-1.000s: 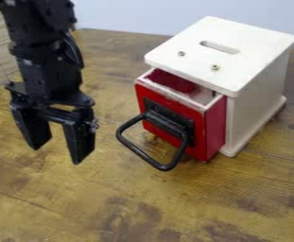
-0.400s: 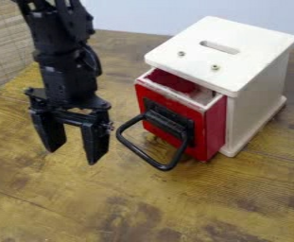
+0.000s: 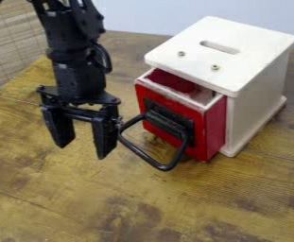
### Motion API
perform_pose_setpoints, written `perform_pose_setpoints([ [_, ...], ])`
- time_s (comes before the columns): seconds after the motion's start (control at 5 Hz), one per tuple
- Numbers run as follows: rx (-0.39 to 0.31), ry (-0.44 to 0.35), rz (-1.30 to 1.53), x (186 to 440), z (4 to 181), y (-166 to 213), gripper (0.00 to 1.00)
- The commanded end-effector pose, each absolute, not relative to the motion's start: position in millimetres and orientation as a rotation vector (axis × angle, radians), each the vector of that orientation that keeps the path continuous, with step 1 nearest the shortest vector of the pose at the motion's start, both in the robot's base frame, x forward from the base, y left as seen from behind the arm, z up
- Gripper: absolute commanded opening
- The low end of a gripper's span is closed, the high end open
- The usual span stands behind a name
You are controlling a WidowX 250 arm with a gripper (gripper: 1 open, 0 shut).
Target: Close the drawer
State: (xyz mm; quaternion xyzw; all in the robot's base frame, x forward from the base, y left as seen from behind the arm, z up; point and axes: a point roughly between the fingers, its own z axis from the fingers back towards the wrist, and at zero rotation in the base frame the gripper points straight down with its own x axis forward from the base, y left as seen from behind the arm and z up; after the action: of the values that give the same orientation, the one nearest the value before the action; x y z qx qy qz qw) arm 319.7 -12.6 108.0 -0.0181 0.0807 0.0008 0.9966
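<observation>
Wood table (image 3: 60,203), brown planks, uneven stain, darker patches and knots; grain lines run across it. Dark blotches near the bottom edge of the view, below the drawer, a few small marks at right. Pale wall or backdrop (image 3: 149,14) behind, plain, bluish white, meets the table's back edge. Upper left: woven mat or blind (image 3: 13,47), beige, thin slats, partly behind the arm. Light looks soft, faint shading beside the box.

Box (image 3: 244,80) on the right side of the table, cream-white, slot in the top, two small metal screw heads in front of the slot. Drawer (image 3: 213,123) in the box's front, red with black middle panel, pulled partly out, red inside visible through the gap at top. Big black loop handle (image 3: 169,164) sticks out toward the arm, low over the table.

Black robot arm (image 3: 71,43) comes down from the upper left. Pincer (image 3: 85,140) open, fingers apart and pointing down, nothing between them, just left of the handle in the view. Can't tell if the nearer finger touches the handle.
</observation>
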Motion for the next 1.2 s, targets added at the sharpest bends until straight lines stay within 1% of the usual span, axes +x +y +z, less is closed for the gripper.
perform_pose_setpoints([
  [0.0,-0.044,0.106,-0.002,333.1,118.1,-13.5,1.0],
  [0.2,-0.049,0.111,-0.012,338.6,111.8,-16.6,1.0],
  [0.6,-0.062,0.125,0.05,333.1,106.8,-26.6,1.0],
  [1.0,-0.071,0.138,0.055,332.8,85.6,-26.9,1.0],
])
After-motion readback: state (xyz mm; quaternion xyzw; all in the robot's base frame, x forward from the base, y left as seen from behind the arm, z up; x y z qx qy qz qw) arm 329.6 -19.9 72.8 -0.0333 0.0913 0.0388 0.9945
